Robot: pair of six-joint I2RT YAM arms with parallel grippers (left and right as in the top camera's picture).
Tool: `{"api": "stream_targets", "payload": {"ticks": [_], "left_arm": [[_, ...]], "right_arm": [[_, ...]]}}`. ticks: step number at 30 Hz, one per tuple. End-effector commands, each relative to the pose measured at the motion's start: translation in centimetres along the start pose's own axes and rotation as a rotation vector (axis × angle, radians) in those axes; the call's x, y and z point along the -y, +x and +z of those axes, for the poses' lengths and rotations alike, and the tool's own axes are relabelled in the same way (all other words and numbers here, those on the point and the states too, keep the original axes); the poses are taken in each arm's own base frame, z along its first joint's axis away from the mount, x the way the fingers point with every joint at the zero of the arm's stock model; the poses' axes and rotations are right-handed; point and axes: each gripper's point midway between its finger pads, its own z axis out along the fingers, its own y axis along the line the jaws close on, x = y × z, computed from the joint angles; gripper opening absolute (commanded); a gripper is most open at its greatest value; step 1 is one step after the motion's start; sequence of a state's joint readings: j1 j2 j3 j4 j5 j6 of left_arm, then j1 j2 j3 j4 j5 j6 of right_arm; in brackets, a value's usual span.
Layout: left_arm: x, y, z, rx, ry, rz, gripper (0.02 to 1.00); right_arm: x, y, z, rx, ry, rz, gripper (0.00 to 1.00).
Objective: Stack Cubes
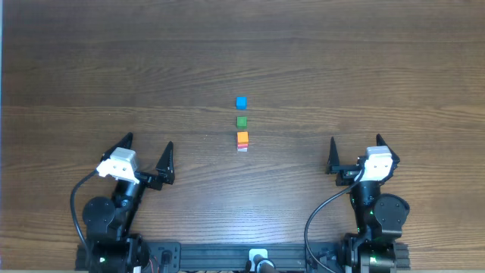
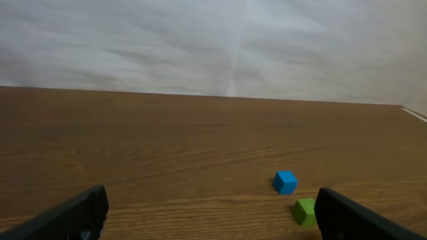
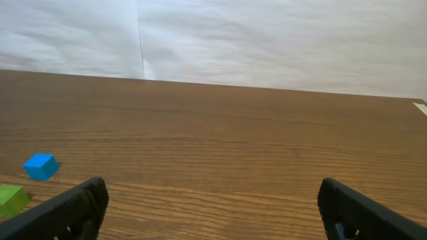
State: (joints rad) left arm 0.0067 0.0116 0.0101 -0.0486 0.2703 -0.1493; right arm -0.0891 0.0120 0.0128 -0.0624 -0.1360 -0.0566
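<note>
Three cubes lie in a short line at the table's middle. The blue cube [image 1: 241, 102] is farthest from the arms, and the green cube [image 1: 242, 121] sits just nearer. Nearest is the orange cube [image 1: 242, 138], which seems to rest on another cube whose pale reddish side shows beneath it. My left gripper [image 1: 148, 152] stands open at the near left, well apart from the cubes. My right gripper [image 1: 355, 148] stands open at the near right, also empty. The left wrist view shows the blue cube [image 2: 285, 181] and green cube [image 2: 305, 211]. The right wrist view shows the blue cube [image 3: 40, 166] and green cube [image 3: 12, 199].
The wooden table [image 1: 379, 61] stretches bare around the cubes on all sides. A white wall [image 2: 213, 47] stands beyond its far edge. The arm bases and a black rail [image 1: 250, 258] run along the near edge.
</note>
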Motion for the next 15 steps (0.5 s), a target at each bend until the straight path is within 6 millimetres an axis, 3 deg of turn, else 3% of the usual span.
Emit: {"api": "stream_targets", "payload": {"ticks": [1,11,15], "left_arm": [[0.3,0.2,0.0,-0.002,0.014,0.012,0.998],[0.3,0.2,0.0,-0.002,0.015,0.012,0.996],[0.3,0.2,0.0,-0.001,0.014,0.012,0.998]], "right_arm": [[-0.1,0.2,0.0,-0.001,-0.003,-0.004,0.991],[-0.1,0.2,0.0,0.000,-0.002,-0.005,0.991],[0.7,-1.7,-0.1,0.078,0.039,0.115,0.991]]}}
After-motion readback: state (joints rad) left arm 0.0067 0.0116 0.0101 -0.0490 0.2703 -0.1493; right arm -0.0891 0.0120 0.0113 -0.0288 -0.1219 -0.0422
